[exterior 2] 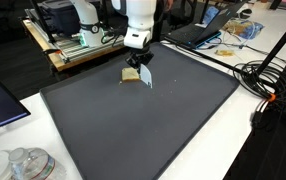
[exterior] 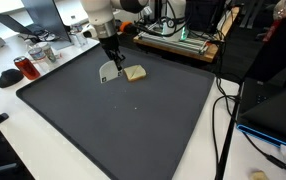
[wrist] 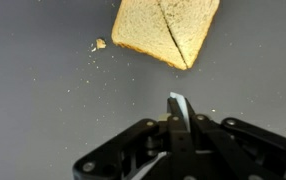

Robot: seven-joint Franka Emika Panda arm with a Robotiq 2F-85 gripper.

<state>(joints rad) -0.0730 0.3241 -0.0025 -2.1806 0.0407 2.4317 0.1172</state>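
A dark mat [exterior: 123, 130] covers most of the white desk [exterior: 13, 120]. The white arm [exterior 2: 138, 15] reaches down over the mat's far part in both exterior views. Its hand [exterior: 111, 55] is closed on a thin pale blade [exterior: 108, 73], which points down at the mat. A slice of bread [exterior: 135, 73] lies flat on the far part of the mat, just beside the blade; whether they touch I cannot tell. In the wrist view a straight line crosses the slice, and a small crumb [wrist: 100, 43] sits just left of it.
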